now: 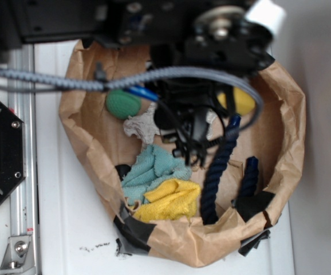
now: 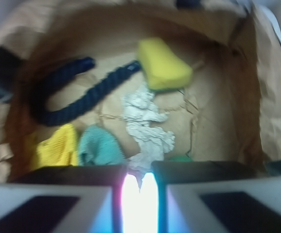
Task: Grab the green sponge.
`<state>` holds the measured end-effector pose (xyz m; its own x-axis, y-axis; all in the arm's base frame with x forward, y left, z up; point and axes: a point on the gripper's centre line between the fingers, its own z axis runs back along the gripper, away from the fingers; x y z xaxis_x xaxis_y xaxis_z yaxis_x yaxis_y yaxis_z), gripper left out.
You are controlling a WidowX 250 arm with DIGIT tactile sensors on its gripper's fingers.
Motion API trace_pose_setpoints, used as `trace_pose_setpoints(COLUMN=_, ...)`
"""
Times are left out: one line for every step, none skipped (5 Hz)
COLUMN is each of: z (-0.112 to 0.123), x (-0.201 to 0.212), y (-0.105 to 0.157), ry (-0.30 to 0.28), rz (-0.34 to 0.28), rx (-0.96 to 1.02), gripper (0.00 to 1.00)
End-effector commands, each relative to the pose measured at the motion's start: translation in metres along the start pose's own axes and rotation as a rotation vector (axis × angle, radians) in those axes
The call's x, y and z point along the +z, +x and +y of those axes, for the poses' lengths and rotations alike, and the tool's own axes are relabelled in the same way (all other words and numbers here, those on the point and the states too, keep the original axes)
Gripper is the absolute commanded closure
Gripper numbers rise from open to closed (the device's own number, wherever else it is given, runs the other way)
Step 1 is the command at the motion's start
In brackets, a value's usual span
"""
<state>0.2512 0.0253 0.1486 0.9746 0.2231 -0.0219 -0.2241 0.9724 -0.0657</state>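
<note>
The green sponge (image 2: 163, 65), a yellow foam block, lies at the far side of the brown paper bag's floor in the wrist view. In the exterior view only its yellow edge (image 1: 241, 101) shows, mostly hidden behind the arm. My gripper (image 1: 191, 150) hangs over the middle of the bag, above the crumpled white paper, apart from the sponge. In the wrist view its fingers (image 2: 72, 177) fill the bottom edge with only a narrow bright slit between them and nothing held.
The paper bag's rim (image 1: 180, 252) rings everything. Inside it lie a round green ball (image 1: 122, 104), white crumpled paper (image 2: 145, 124), a teal cloth (image 1: 154, 169), a yellow cloth (image 1: 168, 200) and a navy rope (image 1: 217, 172). Black tape (image 1: 132, 232) patches the front rim.
</note>
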Motion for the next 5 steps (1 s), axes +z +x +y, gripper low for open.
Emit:
trace_pose_setpoints(z=0.019, x=-0.026, y=0.033, ry=0.029, rz=-0.106, rx=-0.205, gripper=0.0)
trace_pose_setpoints(z=0.017, x=-0.042, y=0.057, ry=-0.002, rz=-0.197, rx=-0.285, gripper=0.0)
trace_pose_setpoints(z=0.02, x=-0.062, y=0.079, ry=0.037, rz=-0.237, rx=-0.264, gripper=0.0)
trace_pose_setpoints(z=0.02, x=-0.062, y=0.079, ry=0.037, rz=-0.237, rx=-0.264, gripper=0.0)
trace_pose_setpoints(z=0.02, x=-0.062, y=0.079, ry=0.037, rz=-0.237, rx=-0.264, gripper=0.0)
